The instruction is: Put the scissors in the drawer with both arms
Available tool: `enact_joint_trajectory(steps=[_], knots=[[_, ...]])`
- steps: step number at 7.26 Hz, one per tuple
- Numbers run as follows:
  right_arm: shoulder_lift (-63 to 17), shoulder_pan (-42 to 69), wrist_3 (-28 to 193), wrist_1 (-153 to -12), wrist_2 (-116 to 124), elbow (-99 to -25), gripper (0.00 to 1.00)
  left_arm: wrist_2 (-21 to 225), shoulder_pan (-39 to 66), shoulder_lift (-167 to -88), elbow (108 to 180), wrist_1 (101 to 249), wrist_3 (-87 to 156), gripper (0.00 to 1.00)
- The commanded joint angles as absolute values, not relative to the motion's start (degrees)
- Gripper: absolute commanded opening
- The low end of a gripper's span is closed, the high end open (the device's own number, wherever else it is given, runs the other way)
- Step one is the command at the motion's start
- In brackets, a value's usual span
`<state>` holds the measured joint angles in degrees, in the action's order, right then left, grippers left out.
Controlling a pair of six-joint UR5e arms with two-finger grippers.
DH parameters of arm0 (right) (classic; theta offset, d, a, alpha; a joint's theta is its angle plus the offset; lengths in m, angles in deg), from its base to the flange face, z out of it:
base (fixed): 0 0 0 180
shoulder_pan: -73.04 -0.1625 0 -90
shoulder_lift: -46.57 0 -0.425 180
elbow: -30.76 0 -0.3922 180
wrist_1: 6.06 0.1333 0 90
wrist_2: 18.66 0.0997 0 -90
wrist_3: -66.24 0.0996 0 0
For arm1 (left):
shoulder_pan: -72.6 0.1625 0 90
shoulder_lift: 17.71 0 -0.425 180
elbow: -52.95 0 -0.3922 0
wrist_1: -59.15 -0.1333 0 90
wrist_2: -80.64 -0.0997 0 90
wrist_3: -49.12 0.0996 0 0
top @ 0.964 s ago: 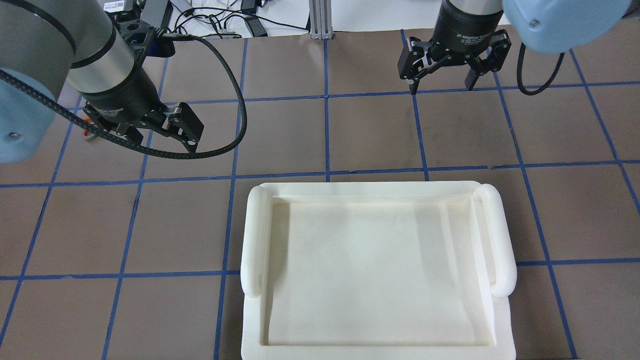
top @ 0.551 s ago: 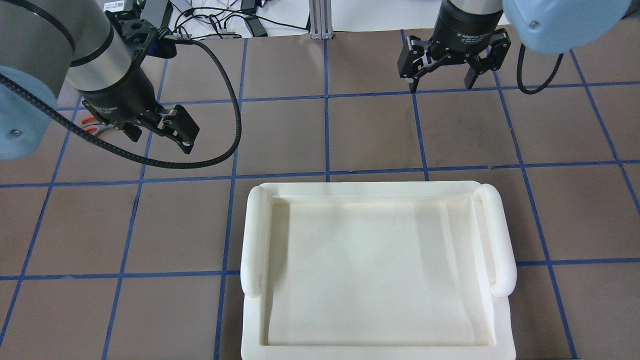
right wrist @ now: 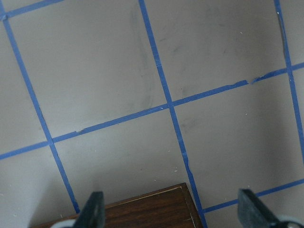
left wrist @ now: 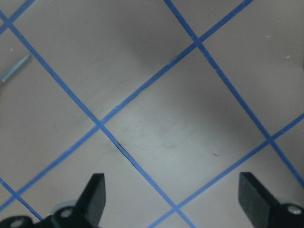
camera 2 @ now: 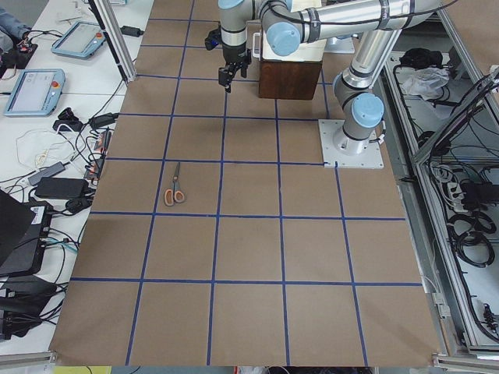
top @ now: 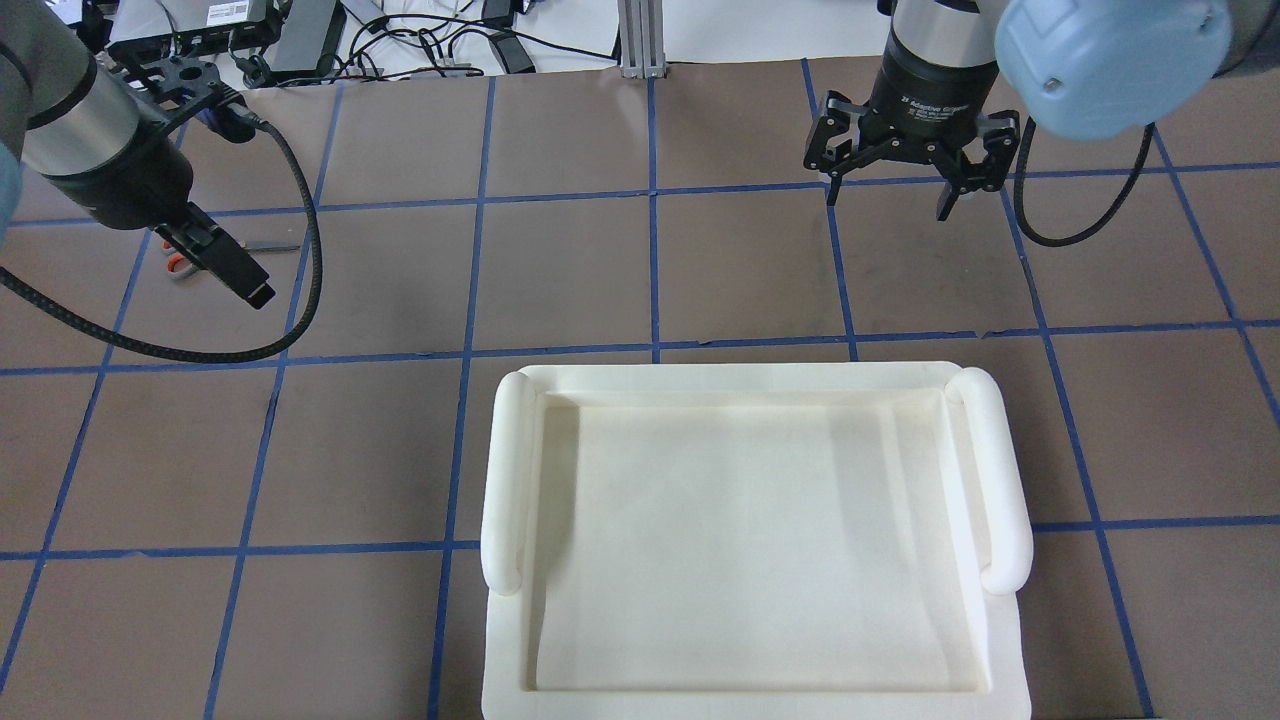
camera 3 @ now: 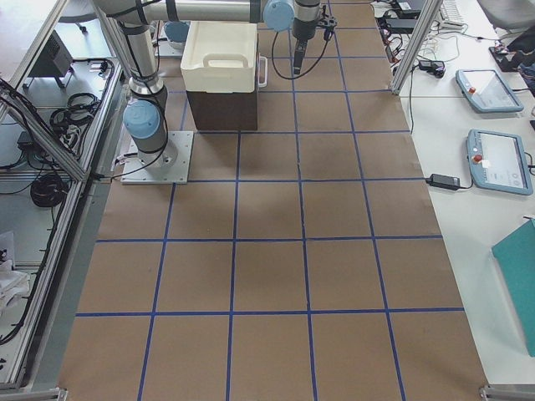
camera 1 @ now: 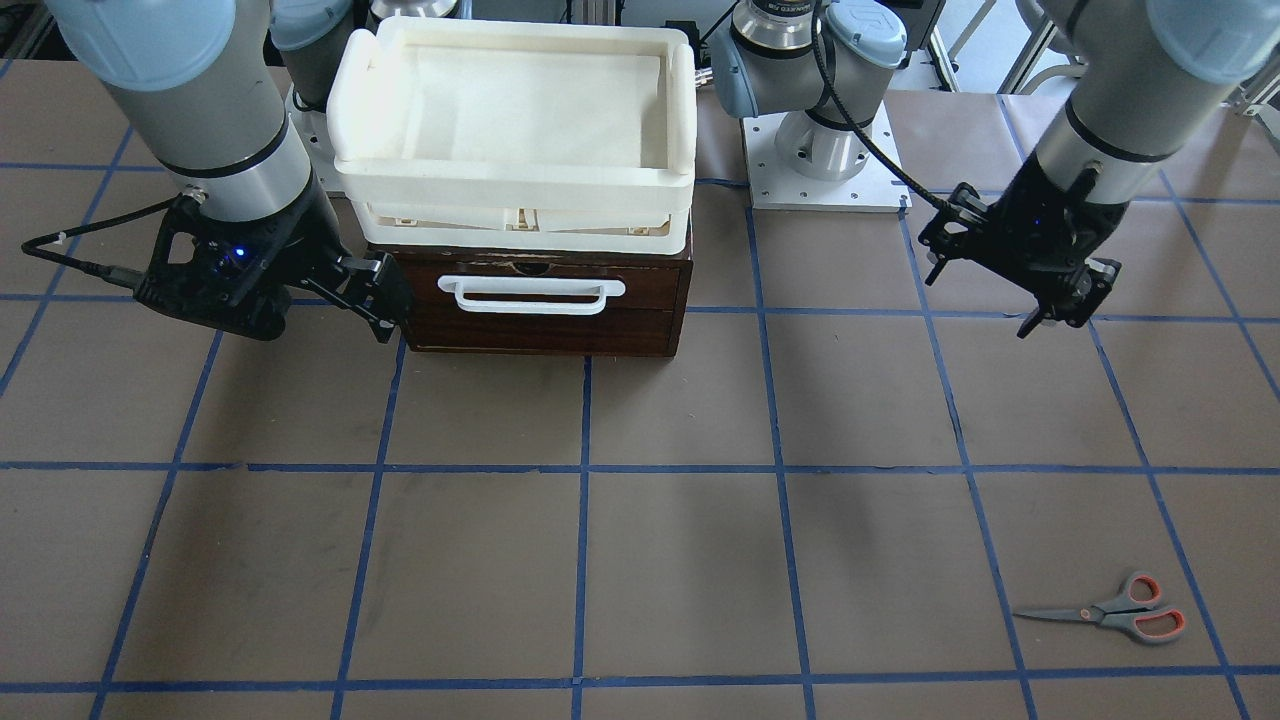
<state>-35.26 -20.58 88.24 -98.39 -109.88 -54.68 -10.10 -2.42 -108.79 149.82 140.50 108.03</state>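
The black two-finger left gripper [left wrist: 172, 183] hangs above the table with its fingers [left wrist: 95, 192] spread wide and nothing between them. Beyond it, toward the operators' side, lie the small scissors [camera 1: 1110, 610] with dark grey handles lined orange-red and slim metallic grey blades. They rest flat, blades together, on the brown paper-covered table [camera 1: 680, 560] marked with blue tape lines, and the gripper does not touch them. From overhead the gripper hides part of them, and only a blade tip shows at the edge of the left wrist view. The black two-finger right gripper [top: 888, 205] is also spread and holds nothing, hovering just beside a front corner of the dark brown wooden drawer [camera 1: 540, 330]. The drawer is closed, its white bar handle [camera 1: 530, 293] facing the operators, and a cream-white plastic tray [camera 1: 510, 195] sits on top.
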Motion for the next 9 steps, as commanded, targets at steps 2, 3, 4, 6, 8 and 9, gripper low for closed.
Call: enact_joint_trajectory(steps=[2, 3, 4, 6, 8, 9], knots=[[-34.3, -21.4, 116.4, -99.6, -110.5, -54.8, 1.00, -10.2, 3.2, -120.0, 149.9, 124.7, 137.1, 1.00], [-33.8, -23.5, 124.3, -99.5, -110.6, -54.8, 1.00, -10.5, 3.9, -123.8, 149.4, 119.6, 148.4, 1.00], [-32.5, -26.4, 135.0, -99.9, -110.6, -54.8, 1.00, -10.3, 5.9, -127.6, 148.9, 114.4, 157.3, 1.00], [-29.7, -30.7, 149.2, -100.1, -110.5, -54.6, 1.00, -8.3, 7.5, -134.7, 144.3, 107.9, 173.4, 1.00], [-25.9, -34.0, 160.2, -99.9, -109.7, -54.5, 1.00, -4.0, 9.9, -142.5, 138.0, 109.7, 185.4, 0.95], [-24.1, -35.0, 164.5, -99.6, -109.5, -54.6, 1.00, -4.1, 10.3, -144.8, 137.0, 110.9, 185.7, 0.95]])
